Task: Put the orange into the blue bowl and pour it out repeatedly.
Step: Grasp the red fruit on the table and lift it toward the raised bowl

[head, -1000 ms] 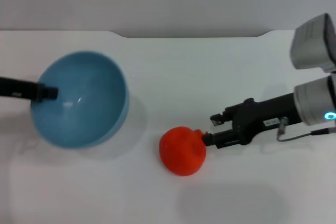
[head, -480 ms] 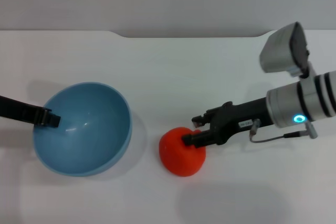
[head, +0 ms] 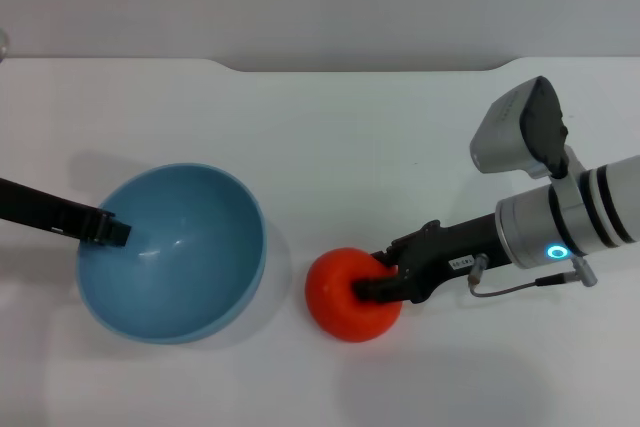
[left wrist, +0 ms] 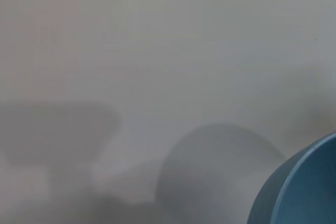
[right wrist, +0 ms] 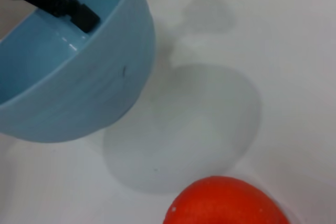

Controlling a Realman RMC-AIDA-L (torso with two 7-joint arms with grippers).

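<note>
Care now: right pincer (head: 368, 285) closing on the orange (head: 345, 297) should lift straight, clearing the blue bowl (head: 185, 247) rim held by left pincer (head: 112, 231).

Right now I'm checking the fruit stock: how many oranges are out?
1. The orange lies on the white table, right of the blue bowl, at the right gripper. None seems hidden.

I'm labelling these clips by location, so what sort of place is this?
Probably a lab test bench, not a kitchen: a plain white table against a bare wall, holding only the blue bowl and the orange, with robot grippers, left and right, at them.
</note>
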